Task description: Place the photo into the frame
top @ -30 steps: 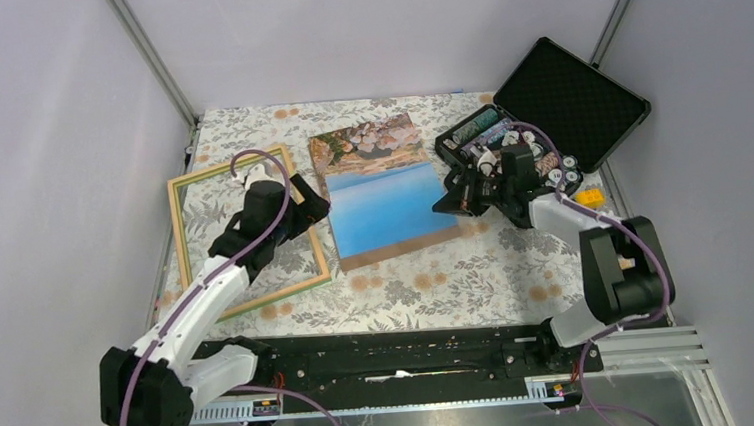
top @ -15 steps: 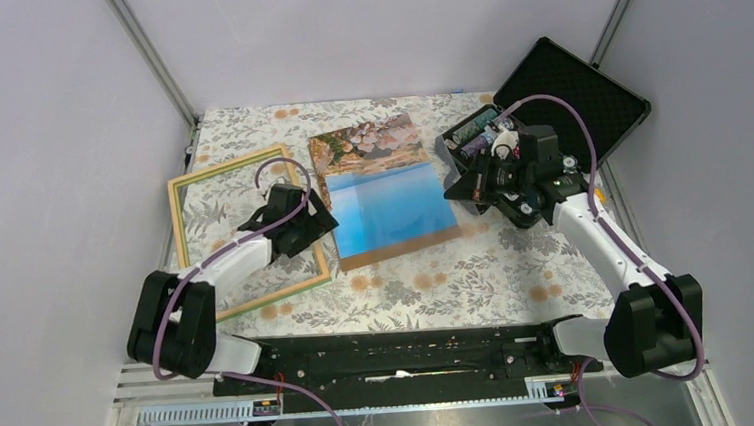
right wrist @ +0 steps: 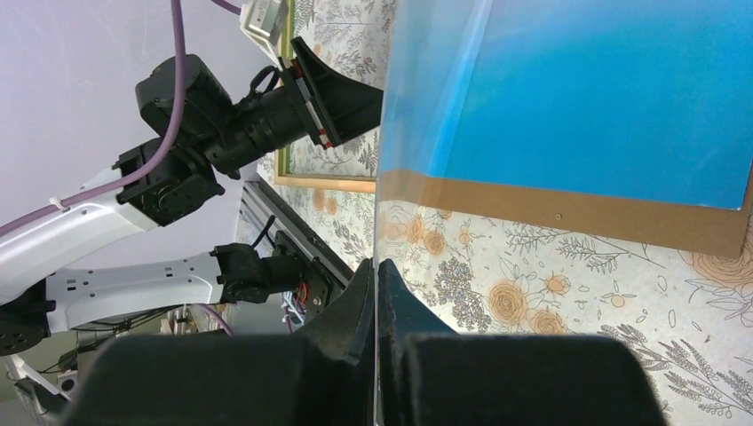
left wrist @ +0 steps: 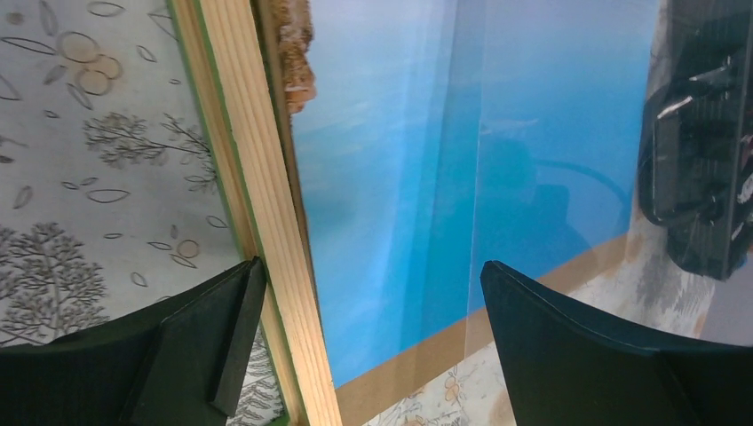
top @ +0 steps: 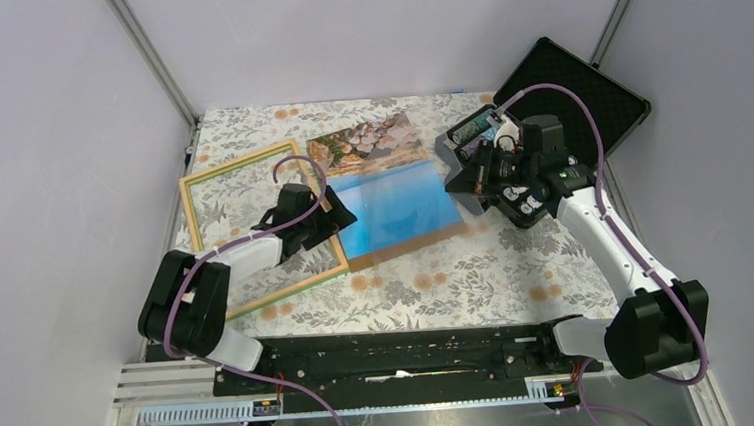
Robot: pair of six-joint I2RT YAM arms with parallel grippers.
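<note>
Frame rail (left wrist: 266,222) between left fingers (left wrist: 178,355)

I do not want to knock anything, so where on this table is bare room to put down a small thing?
The widest bare cloth lies between the photo and the base rail. A narrow strip runs behind the frame. Crowded: the left gripper straddles the frame's rail, and the right gripper pinches a clear sheet by the black case.

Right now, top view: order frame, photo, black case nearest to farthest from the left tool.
1. frame: right rail under the left tool.
2. photo: just right of that rail; too close to call with frame.
3. black case: far right, at the back.
</note>
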